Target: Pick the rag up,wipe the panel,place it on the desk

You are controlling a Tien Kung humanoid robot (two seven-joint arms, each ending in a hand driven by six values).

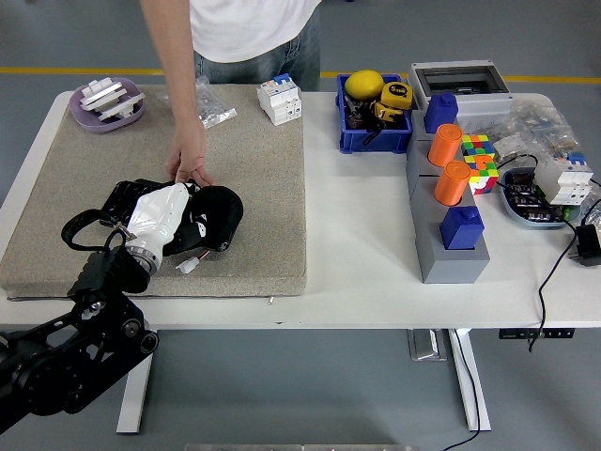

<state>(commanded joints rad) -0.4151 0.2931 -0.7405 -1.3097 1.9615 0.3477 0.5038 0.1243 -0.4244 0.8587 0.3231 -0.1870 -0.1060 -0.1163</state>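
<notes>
1. The left hand (192,218) is seen reaching in from the lower left, pressed down on the right end of the black panel (150,218); its fingers are closed over a dark rag (218,209), which is bunched under the palm
2. The rag is judged to be held flat against the panel so that it can be dragged along the surface; the wiping step appears to be in hand, with the placing on the desk not yet done
3. Just beyond the hand, a person's hand (189,155) is rested with its fingertips on the panel's far edge, seemingly to keep the panel from sliding on the beige mat (263,188) while it is wiped
4. A small white connector (187,266) on a wire is seen just nearer than the hand, beside the panel's near edge; it could be snagged by a careless stroke
5. The right hand is not in view
</notes>
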